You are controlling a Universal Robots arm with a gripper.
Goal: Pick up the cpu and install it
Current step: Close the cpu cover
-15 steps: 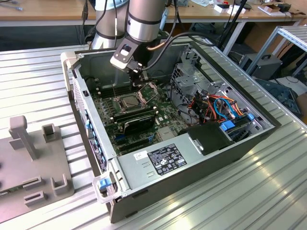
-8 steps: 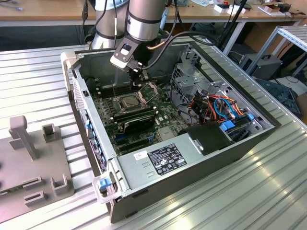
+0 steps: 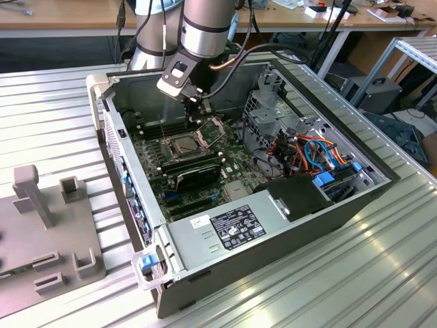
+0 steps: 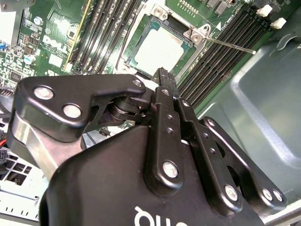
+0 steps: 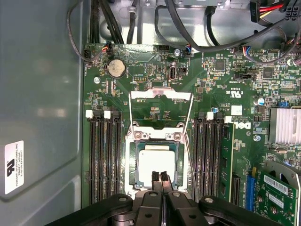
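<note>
An open computer case (image 3: 225,232) stood on a ribbed metal counter (image 3: 54,123), and the cpu (image 5: 157,160) lay flat in the socket on the green motherboard (image 5: 225,94), with the hinged bracket (image 5: 161,96) swung up and clear of it. The end effector (image 5: 160,176) hung just above the chip's near edge, its two fingers pressed together with nothing between them. The cpu appeared light, thin, rigid and smooth-topped, likely fragile underneath, so the safest hold would be by two opposite edges.

The cpu (image 5: 157,162), a dull silver-grey square, lies flat, seated in the open socket (image 5: 155,135).
</note>
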